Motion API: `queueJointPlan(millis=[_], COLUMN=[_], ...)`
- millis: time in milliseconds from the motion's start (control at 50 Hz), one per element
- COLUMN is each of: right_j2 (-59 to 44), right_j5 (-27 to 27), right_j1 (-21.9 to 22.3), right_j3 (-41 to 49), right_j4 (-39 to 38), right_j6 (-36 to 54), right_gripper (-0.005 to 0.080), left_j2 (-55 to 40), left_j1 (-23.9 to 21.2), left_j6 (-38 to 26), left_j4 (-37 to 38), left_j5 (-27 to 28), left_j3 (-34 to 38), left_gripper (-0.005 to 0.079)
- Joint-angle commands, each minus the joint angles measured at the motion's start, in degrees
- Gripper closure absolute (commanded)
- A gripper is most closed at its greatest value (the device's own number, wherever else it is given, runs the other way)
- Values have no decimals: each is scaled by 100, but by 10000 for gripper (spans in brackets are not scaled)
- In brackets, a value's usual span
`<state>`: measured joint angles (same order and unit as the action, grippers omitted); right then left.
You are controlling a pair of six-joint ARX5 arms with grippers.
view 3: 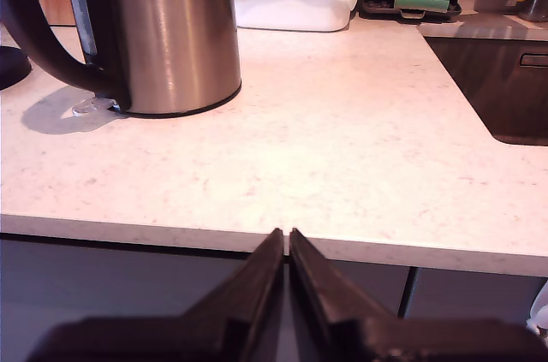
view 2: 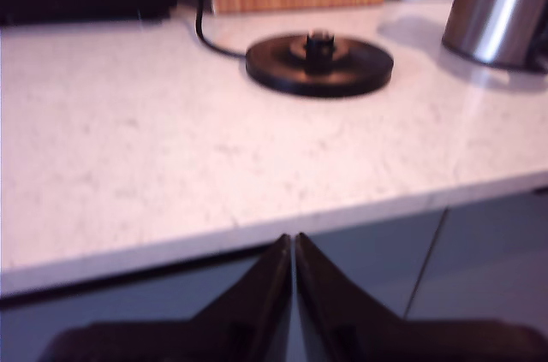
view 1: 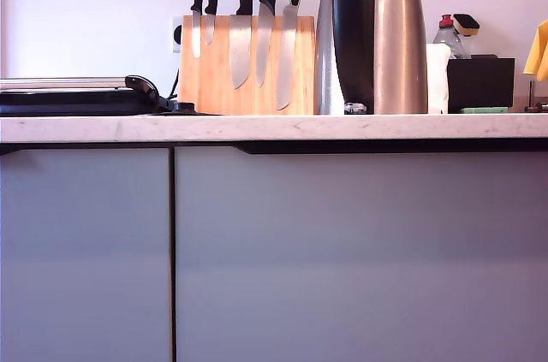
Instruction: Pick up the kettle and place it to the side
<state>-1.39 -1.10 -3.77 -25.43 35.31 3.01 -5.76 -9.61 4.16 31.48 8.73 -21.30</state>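
Upright, kettle (view 3: 171, 32) on countertop (view 3: 342, 148) off its black base (view 2: 318, 64), knife block (view 1: 247, 71) holding knives, both claws pressed together

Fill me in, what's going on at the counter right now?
Nothing is being handled at the moment. The kettle stands on the countertop, off its round black base, which sits bare with its cord beside the knife block. My first gripper and my second gripper both hang in front of the counter edge with their fingers closed together and empty. In the second wrist view, the kettle's black handle faces away from the sink.
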Motion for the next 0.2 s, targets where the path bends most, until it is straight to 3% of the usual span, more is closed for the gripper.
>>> queueJointPlan(millis=[0,180], right_j2=[0,0], right_j5=[-24,-24], right_j1=[13,13], right_j3=[22,22], right_j4=[-57,-72], right_j6=[-17,-17], right_gripper=[757,757], left_j2=[-15,-15], left_j1=[11,11], left_j6=[31,31], left_j4=[116,319], left_j5=[-4,-11], left_j3=[96,96], left_gripper=[761,761])
